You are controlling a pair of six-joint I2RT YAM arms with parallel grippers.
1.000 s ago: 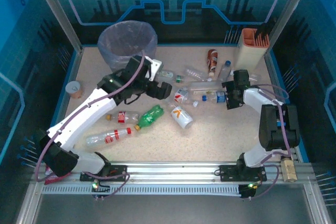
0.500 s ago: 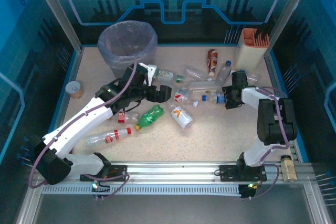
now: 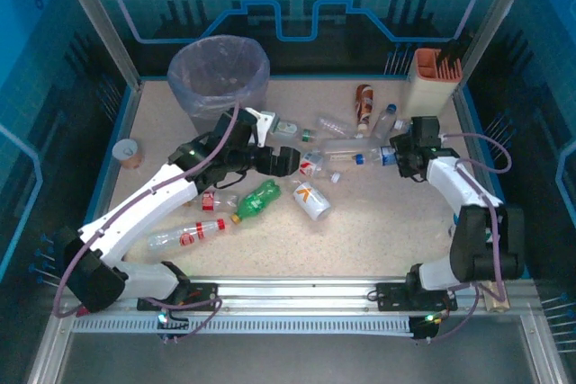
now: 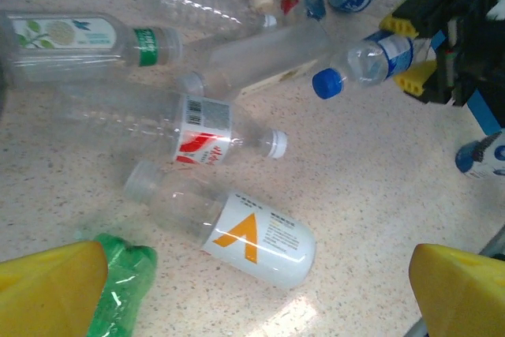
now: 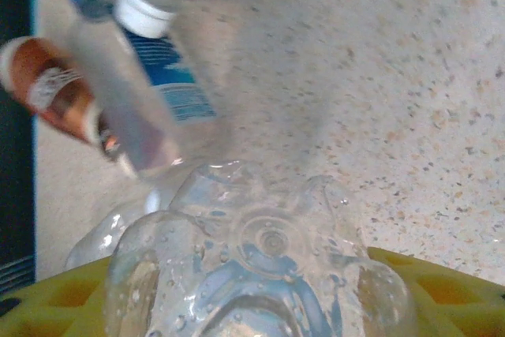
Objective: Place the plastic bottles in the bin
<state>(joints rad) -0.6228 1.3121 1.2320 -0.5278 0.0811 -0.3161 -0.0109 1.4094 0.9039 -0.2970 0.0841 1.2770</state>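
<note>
Several plastic bottles lie across the table's middle. My left gripper (image 3: 286, 161) is open and holds nothing; it hovers over an orange-labelled clear bottle (image 4: 246, 234), a green bottle (image 4: 118, 293) and a red-labelled one (image 4: 193, 125). Its yellow fingers (image 4: 47, 290) frame the left wrist view. My right gripper (image 3: 402, 156) is shut on a clear blue-capped bottle (image 3: 373, 158), whose ribbed base (image 5: 264, 262) sits between yellow pads (image 5: 442, 286). That held bottle (image 4: 367, 59) shows in the left wrist view too. The grey-lavender bin (image 3: 219, 69) stands at the back left.
A cream-and-orange holder (image 3: 432, 78) stands at the back right. A paper cup (image 3: 129, 152) sits by the left wall. A brown bottle (image 3: 363, 101) and a blue-labelled one (image 5: 154, 76) lie near the right gripper. Two red-labelled bottles (image 3: 191, 233) lie under the left arm.
My left gripper has barely moved. The right gripper has shifted back and to the right with the blue-capped bottle.
</note>
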